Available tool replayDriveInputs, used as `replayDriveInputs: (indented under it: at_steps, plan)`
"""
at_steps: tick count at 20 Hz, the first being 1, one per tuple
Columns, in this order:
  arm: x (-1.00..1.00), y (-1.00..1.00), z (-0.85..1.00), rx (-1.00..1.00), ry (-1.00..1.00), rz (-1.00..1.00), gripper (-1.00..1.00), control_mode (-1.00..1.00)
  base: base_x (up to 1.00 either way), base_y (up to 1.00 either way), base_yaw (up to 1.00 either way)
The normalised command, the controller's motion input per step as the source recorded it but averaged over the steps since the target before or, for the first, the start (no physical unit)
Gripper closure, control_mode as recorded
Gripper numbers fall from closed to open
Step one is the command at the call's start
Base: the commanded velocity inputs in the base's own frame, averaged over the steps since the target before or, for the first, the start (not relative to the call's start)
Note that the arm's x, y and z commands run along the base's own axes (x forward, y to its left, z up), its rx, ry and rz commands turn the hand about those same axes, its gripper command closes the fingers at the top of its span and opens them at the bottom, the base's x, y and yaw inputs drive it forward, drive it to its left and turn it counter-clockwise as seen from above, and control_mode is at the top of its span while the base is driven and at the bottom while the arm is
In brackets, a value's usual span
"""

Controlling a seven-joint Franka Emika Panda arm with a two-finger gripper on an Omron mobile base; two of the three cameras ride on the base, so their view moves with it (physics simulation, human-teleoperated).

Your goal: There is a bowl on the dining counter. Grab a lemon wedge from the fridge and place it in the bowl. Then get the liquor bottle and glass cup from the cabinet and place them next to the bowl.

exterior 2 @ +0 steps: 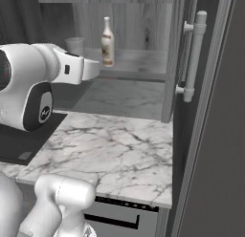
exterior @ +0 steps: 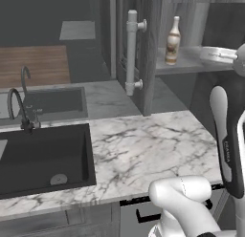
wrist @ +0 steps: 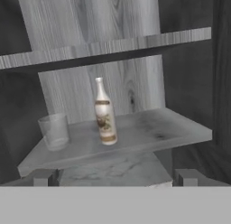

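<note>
Now the cabinet (wrist: 113, 78) is open. The liquor bottle (wrist: 104, 112) stands upright on the grey shelf (wrist: 149, 130), near the middle. The glass cup (wrist: 54, 131) stands apart from it, close to the shelf's left end in the hand view. The jaws of the gripper (wrist: 115, 179) are wide apart and hold nothing, in front of the shelf's front edge.

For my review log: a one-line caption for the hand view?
Open gripper faces the liquor bottle and glass cup on the cabinet shelf.

Liquor bottle (wrist: 104, 112) upright on cabinet shelf (wrist: 149, 130), glass cup (wrist: 54, 131) beside it.
</note>
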Motion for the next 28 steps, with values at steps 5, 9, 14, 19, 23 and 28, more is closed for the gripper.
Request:
replayDriveInputs:
  at_steps: [5,9,14,19,23,28]
  plan:
    - [0.43,-0.01,0.12,0.0,0.0,0.0,-1.0,-1.0,0.0,0.0,0.0]
    - [0.47,0.0,0.12,0.0,0.0,0.04,-1.0,-1.0,0.0,0.0,0.0]
    - [0.45,0.0,0.04,0.0,0.0,0.08,-1.0,-1.0,0.0,0.0,0.0]
    - [0.3,-0.04,0.0,0.0,0.0,0.12,-1.0,-1.0,0.0,0.0,0.0]
    - [0.16,-0.06,0.05,-0.02,-0.02,0.1,-1.0,-1.0,0.0,0.0,0.0]
    - [0.24,-0.03,0.1,-0.01,0.0,0.09,-1.0,-1.0,0.0,0.0,0.0]
